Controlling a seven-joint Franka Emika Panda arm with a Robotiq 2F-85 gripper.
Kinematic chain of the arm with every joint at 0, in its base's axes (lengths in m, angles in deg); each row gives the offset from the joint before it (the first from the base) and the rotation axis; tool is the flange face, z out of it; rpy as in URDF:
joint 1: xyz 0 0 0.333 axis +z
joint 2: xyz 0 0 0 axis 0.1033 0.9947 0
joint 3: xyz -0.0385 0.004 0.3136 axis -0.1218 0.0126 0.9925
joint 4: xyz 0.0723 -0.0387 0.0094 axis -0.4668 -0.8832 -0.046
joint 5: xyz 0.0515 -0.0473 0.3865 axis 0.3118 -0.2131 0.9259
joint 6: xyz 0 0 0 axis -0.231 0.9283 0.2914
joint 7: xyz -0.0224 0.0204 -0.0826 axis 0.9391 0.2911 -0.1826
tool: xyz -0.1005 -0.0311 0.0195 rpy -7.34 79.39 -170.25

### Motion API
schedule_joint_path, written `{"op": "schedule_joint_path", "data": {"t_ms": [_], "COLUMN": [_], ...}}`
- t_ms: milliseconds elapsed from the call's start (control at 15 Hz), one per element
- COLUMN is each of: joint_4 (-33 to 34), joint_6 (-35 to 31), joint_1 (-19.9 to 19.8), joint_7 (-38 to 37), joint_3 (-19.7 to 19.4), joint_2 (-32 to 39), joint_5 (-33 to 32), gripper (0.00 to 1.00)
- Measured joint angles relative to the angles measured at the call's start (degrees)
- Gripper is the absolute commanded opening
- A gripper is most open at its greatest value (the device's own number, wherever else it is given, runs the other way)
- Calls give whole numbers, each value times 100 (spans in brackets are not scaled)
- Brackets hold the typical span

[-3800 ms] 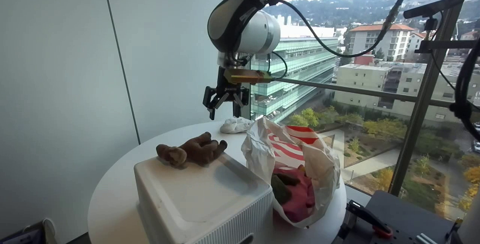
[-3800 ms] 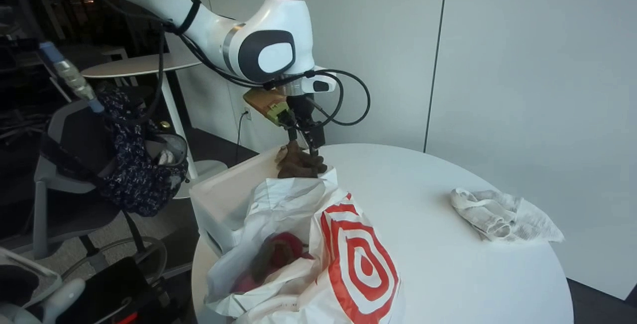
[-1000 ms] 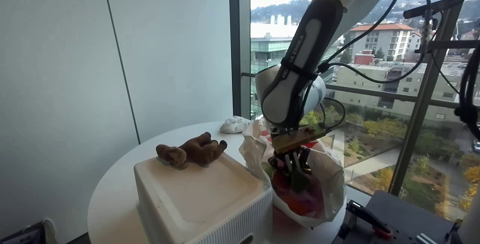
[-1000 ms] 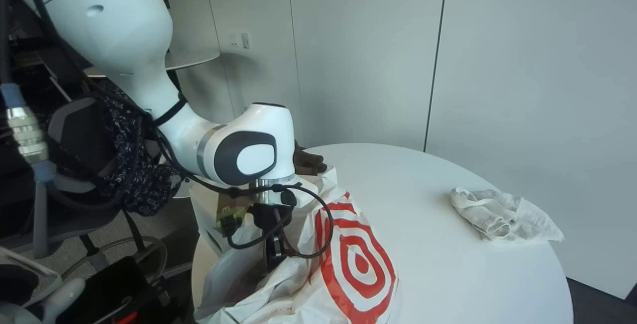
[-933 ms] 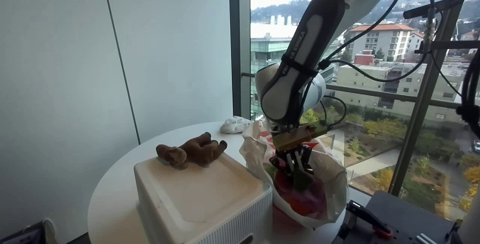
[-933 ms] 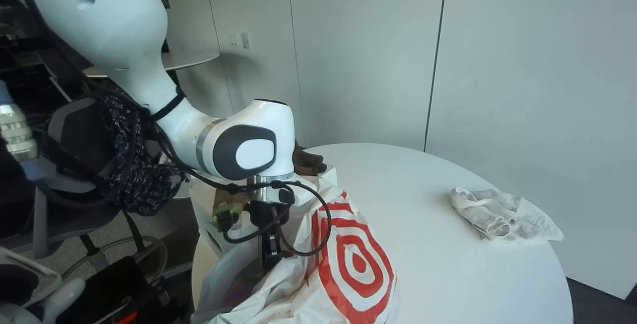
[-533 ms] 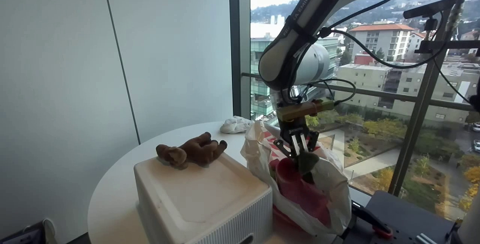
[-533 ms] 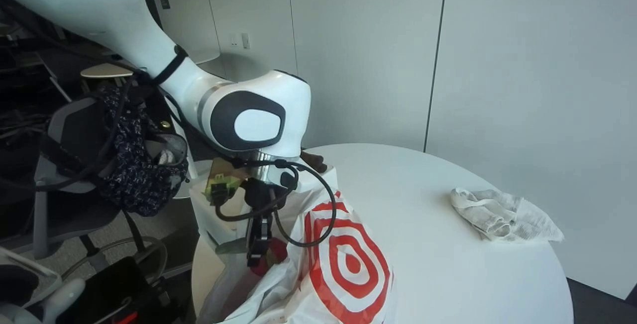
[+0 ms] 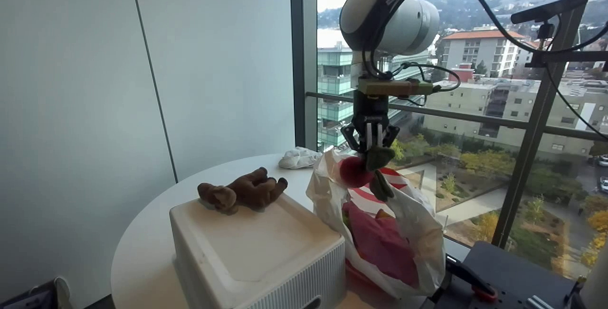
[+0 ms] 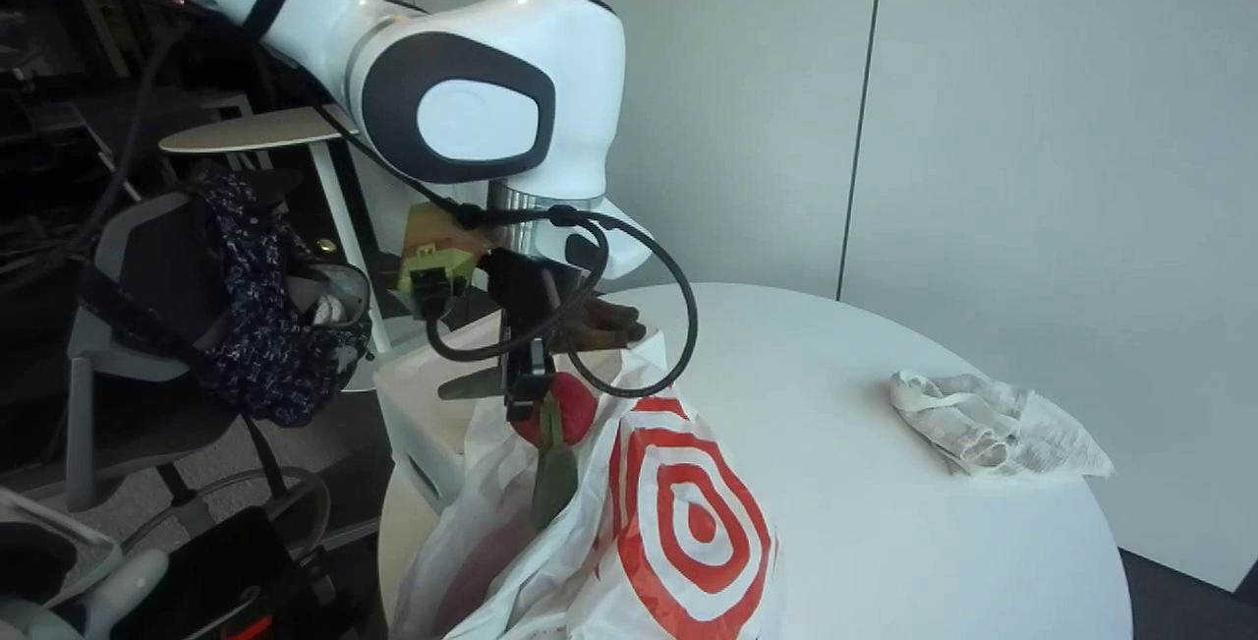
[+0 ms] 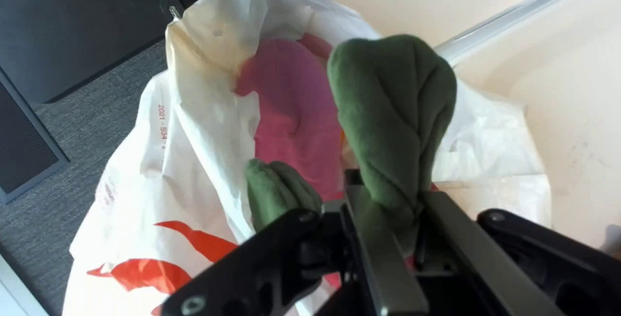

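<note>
My gripper (image 9: 369,149) is shut on a plush toy with a round red body (image 9: 355,172) and green leaf-like parts. In the wrist view a green leaf part (image 11: 393,112) comes up from between the fingers, and a smaller green part (image 11: 276,190) shows beside them. The toy hangs over the mouth of a white bag (image 10: 550,561) with a red target print. Another green leaf (image 10: 556,485) dangles low at the bag's opening. Inside the bag lies a pink plush (image 9: 380,242), also seen in the wrist view; whatever lies beneath it is hidden.
A white box (image 9: 266,257) stands against the bag, with a brown plush animal (image 9: 256,190) lying on its top. A crumpled white cloth (image 10: 998,424) rests on the round white table (image 10: 786,375). Beyond the table are a black clamp (image 9: 468,276) and a window.
The gripper stood open above the table several seconds ago, then was down in the bag. Over the last second it has risen, drawing the red and green toy up with it.
</note>
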Motion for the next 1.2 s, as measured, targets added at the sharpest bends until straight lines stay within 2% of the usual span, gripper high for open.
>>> {"op": "schedule_joint_path", "data": {"t_ms": [200, 400, 600, 867, 1000, 1200], "joint_4": [106, 158, 150, 177, 276, 508], "joint_6": [249, -51, -828, -2235, -2778, -3256], "joint_1": [-6, 33, 240, 646, 891, 1169], "joint_7": [856, 1288, 1480, 1650, 1971, 2477], "joint_3": [23, 283, 631, 1040, 1143, 1274], "joint_2": [-424, -590, -519, -128, 156, 602], "joint_5": [499, 515, 524, 579, 896, 1405], "gripper": [19, 18, 17, 19, 17, 18]}}
